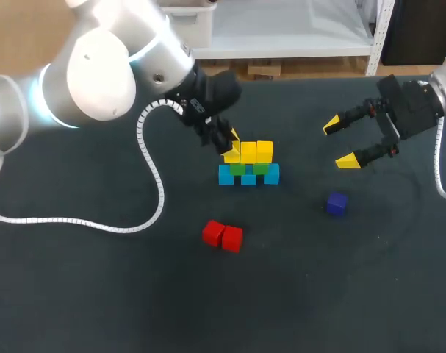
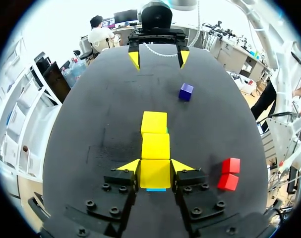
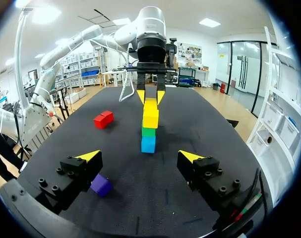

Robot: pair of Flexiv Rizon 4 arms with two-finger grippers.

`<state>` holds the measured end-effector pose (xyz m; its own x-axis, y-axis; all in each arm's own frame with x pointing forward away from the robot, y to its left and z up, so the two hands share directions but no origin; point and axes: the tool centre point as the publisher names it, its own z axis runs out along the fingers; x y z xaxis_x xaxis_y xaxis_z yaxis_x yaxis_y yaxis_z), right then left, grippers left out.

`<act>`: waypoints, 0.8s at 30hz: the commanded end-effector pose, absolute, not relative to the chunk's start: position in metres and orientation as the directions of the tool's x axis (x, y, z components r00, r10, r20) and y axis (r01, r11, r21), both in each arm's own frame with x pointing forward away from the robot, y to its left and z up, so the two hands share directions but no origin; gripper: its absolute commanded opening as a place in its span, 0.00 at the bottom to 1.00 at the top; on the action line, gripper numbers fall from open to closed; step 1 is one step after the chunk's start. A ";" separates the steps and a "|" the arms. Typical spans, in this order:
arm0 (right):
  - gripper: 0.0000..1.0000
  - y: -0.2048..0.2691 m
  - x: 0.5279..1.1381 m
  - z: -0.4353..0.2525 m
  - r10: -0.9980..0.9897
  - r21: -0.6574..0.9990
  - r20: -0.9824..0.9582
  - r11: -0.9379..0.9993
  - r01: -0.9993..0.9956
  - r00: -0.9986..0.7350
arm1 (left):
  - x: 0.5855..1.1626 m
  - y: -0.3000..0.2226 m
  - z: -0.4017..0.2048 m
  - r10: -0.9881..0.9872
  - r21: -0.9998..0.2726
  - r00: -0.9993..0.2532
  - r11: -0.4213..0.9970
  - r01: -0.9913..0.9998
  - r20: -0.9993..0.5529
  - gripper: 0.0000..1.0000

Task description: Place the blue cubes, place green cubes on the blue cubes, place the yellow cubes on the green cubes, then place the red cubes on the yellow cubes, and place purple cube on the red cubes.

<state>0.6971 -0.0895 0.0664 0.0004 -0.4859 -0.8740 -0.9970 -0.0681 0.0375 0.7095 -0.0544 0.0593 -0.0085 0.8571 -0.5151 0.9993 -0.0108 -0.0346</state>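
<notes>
A stack stands mid-table: a row of blue cubes [image 1: 248, 179], green cubes [image 1: 260, 168] on them, and yellow cubes [image 1: 256, 151] on top. My left gripper [image 1: 228, 143] is at the stack's left end, shut on a yellow cube [image 2: 155, 173] that sits level with the other two yellow cubes [image 2: 154, 134]. Two red cubes [image 1: 223, 236] lie side by side in front of the stack. The purple cube [image 1: 336, 204] lies to the right. My right gripper [image 1: 340, 144] hangs open above the table, right of the stack, holding nothing.
The left arm's white cable [image 1: 153, 184] loops across the dark table [image 1: 98, 294] at the left. In the right wrist view the purple cube [image 3: 101, 185] lies by one finger of the right gripper [image 3: 139, 157], and the stack [image 3: 149, 131] stands ahead of it.
</notes>
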 end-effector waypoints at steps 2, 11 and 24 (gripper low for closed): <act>1.00 -0.089 0.697 0.066 -0.485 0.037 -0.874 -0.069 -0.997 0.001 | 0.712 -0.055 0.058 0.857 -0.041 -0.009 -0.014 0.999 -0.516 0.20; 1.00 -0.089 0.697 0.066 -0.485 0.037 -0.874 -0.069 -0.997 0.001 | 0.712 -0.055 0.058 0.856 -0.046 -0.012 -0.014 0.999 -0.517 0.40; 1.00 -0.089 0.697 0.066 -0.485 0.037 -0.874 -0.069 -0.997 0.001 | 0.710 -0.051 0.063 0.846 -0.044 -0.027 0.004 0.999 -0.532 1.00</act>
<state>0.6971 -0.0895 0.0664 0.0004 -0.4859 -0.8740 -0.9970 -0.0681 0.0375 0.7117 -0.0538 0.0603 -0.0290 0.8498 -0.5263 0.9988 0.0038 -0.0489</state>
